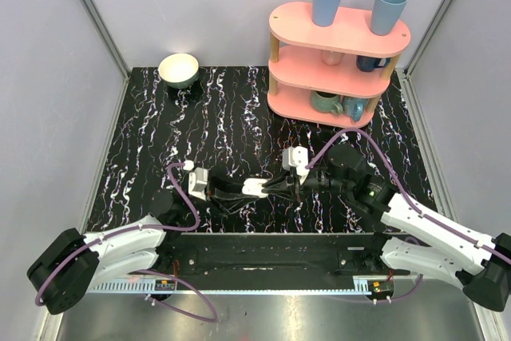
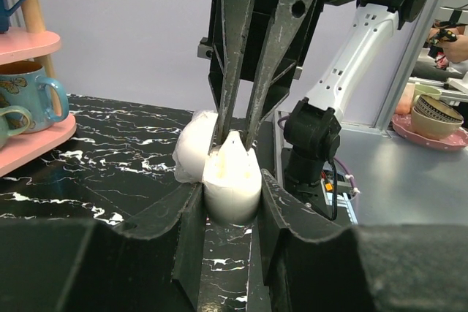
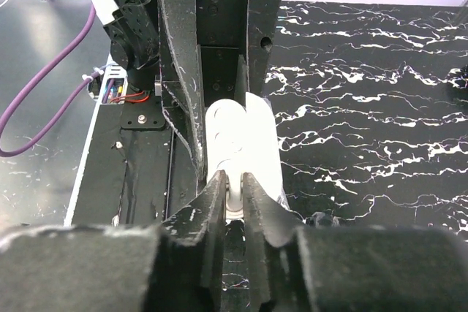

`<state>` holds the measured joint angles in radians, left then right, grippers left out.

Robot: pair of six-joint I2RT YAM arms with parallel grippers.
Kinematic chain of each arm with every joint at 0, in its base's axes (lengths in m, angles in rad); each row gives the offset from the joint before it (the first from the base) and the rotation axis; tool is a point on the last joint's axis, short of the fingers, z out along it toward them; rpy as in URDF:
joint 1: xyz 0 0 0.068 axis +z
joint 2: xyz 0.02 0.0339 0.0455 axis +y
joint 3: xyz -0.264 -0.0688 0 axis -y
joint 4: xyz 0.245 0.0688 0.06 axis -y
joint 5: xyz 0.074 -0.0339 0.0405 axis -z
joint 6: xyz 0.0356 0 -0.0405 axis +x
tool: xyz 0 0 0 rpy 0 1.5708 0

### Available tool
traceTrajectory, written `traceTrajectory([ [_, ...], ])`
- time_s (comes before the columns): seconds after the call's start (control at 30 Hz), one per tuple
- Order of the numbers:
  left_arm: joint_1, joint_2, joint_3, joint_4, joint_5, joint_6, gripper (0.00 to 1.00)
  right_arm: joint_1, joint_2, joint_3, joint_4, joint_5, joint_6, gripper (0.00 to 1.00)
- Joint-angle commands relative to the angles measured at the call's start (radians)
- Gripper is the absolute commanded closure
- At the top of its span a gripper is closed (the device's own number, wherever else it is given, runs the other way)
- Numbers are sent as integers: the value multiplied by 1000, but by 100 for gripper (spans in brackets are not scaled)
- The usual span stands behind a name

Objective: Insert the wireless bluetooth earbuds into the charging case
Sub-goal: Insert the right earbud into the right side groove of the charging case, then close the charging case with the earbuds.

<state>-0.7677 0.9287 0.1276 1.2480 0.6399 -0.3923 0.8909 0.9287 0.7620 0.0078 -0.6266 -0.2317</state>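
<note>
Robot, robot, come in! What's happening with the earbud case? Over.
Left pincer clamped on the charging case. Right pincer nearly closed at the case's top; grip unclear. Nothing blocking.

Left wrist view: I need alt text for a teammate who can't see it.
The left fingers clamp a white charging case over the black marble table, while the right fingers reach down from above, tips at its top. A pink shelf with mugs stands at the left edge.
</note>
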Motion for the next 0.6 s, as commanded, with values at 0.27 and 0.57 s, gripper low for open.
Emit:
traceTrajectory([
  [0.27, -5, -16, -3, 381, -22, 7, 100, 3, -91, -26, 69, 79, -17, 67],
  [0.57, -4, -13, -11, 378, -26, 9, 100, 3, -145, -50, 130, 102, 23, 64],
])
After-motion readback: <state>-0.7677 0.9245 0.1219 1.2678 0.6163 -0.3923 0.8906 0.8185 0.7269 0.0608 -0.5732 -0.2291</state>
